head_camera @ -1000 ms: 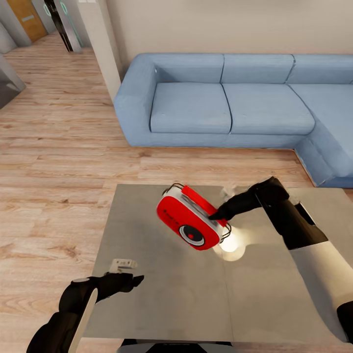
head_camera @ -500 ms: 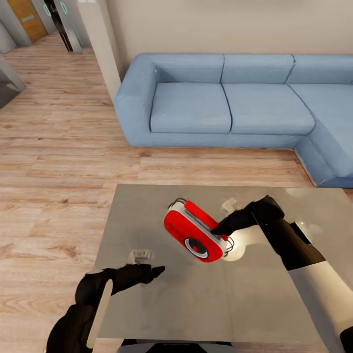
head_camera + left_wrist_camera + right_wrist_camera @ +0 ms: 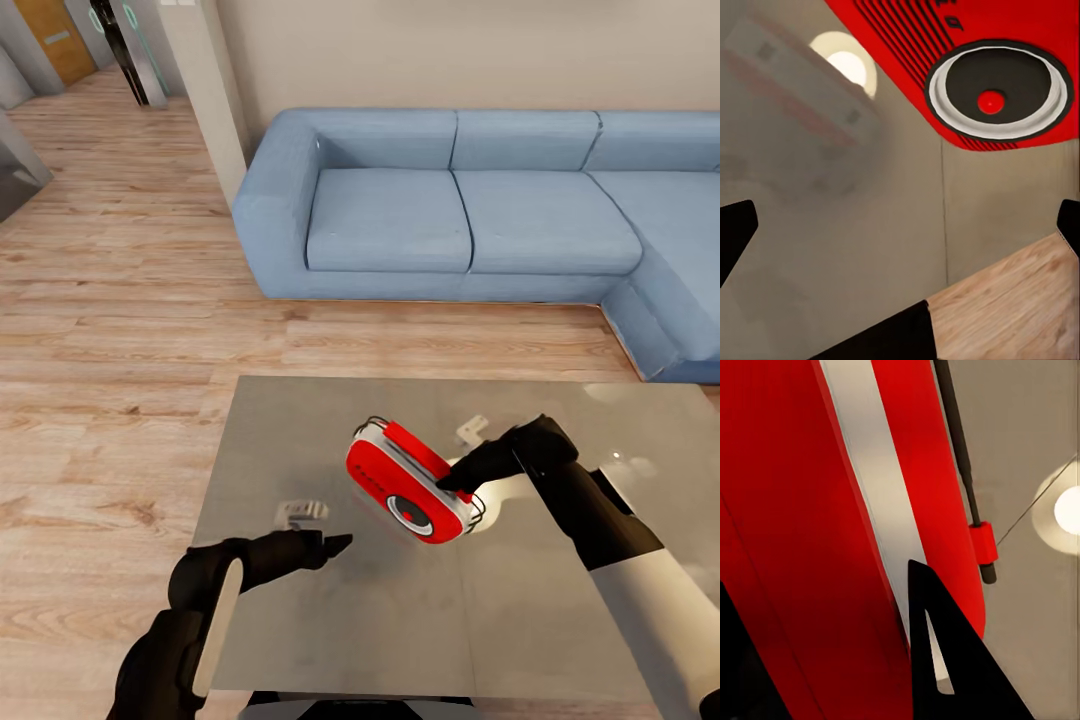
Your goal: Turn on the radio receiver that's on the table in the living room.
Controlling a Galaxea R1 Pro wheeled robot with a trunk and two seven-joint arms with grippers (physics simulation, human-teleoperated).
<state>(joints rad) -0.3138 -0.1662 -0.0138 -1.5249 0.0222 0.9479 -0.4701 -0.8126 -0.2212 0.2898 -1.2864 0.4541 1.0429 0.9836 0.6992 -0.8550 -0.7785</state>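
Radio receiver [image 3: 410, 482] is up off the worktop [image 3: 300, 620], pinched by the right gripper [image 3: 462, 481] across its edge at the radio's 3 o'clock side. Right wrist view shows a dark finger [image 3: 945, 660] pressed against the white trim band [image 3: 870, 495], red shell either side, so that gripper is clamped on the radio.

It's held tilted, front face angled toward the robot and the left arm. Likely reason: present the round dial [image 3: 999, 90] with its red centre button for a poke rather than press it flat on the glossy top.

Left gripper [image 3: 325, 545] sits low over the worktop at about 8 o'clock from the radio, near but apart. Its fingertips [image 3: 735, 232] stand wide apart, nothing between them, aimed up at the dial.

Blue sofa [image 3: 470, 210] at 12 o'clock, across the wood floor.

Next step looks like a left-finger press on the dial.
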